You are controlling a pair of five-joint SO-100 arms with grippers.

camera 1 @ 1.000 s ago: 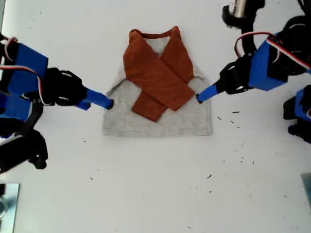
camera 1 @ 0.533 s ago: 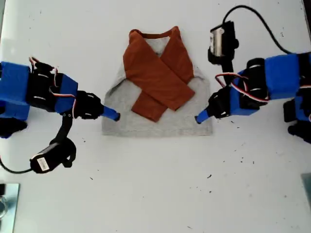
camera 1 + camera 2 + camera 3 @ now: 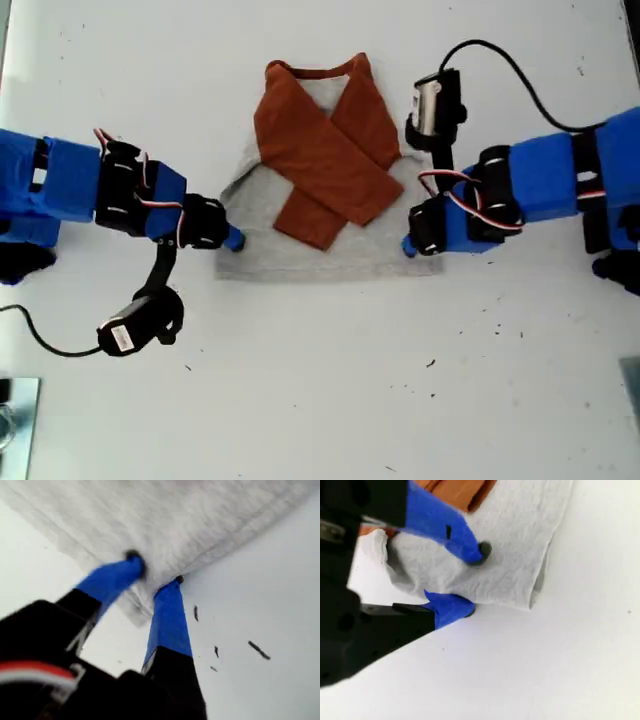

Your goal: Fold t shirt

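In the exterior view, the small t shirt with a heather-grey body and rust-orange sleeves (image 3: 330, 170) lies flat in the upper middle of the white desk (image 3: 320, 400). Its sleeves are crossed over the chest and hide much of the grey. My first gripper (image 3: 408, 245) sits at the shirt's lower corner on the exterior view's right, and my second gripper (image 3: 235, 240) at the lower corner on the exterior view's left. Both arms are cut off by the frame edges. The first wrist view is blurred. There my first gripper (image 3: 156, 569) has its blue jaws apart, one tip on the grey cloth (image 3: 175, 515), the other at its hem beside the speckled desk (image 3: 260, 605). In the second wrist view my second gripper (image 3: 475, 579) is likewise spread, with one jaw over the shirt (image 3: 520, 555) and one on the desk (image 3: 545, 670) at the edge.
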